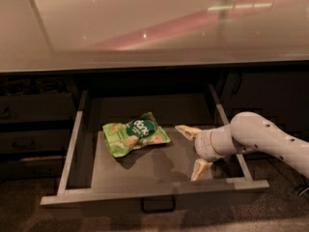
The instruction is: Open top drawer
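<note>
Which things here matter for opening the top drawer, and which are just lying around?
Job: top drawer, standing open; its loop handle; gripper, inside the drawer's right side, jaws spread.
Lying about: green snack bag on the drawer floor; countertop; left-hand drawers.

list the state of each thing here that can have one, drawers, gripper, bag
top drawer: open, pulled well out
gripper: open, inside the top drawer at its right side, holding nothing
green snack bag: lying flat on the drawer floor, left of the gripper, not touched
left drawers: shut
right cabinet door: shut
</note>
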Robot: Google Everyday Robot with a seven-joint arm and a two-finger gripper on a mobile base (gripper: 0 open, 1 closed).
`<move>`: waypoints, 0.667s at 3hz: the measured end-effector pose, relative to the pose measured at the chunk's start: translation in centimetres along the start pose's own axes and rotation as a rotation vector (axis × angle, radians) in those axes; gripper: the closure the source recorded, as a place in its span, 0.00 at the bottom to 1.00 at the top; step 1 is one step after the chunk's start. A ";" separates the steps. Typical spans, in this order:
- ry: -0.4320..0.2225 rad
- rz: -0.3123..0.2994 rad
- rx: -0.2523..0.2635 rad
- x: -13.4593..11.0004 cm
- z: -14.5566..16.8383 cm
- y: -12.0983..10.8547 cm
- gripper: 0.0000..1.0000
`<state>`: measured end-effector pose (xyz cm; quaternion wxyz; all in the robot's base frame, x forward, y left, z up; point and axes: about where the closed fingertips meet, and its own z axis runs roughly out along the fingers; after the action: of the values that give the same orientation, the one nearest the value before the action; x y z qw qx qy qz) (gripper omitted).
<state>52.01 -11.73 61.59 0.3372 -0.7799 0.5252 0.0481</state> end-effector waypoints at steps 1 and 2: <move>-0.005 -0.010 0.001 -0.4 -0.4 0.8 0.00; -0.005 -0.010 0.001 -0.4 -0.4 0.8 0.00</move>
<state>51.01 -11.77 61.66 0.3390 -0.7822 0.5205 0.0482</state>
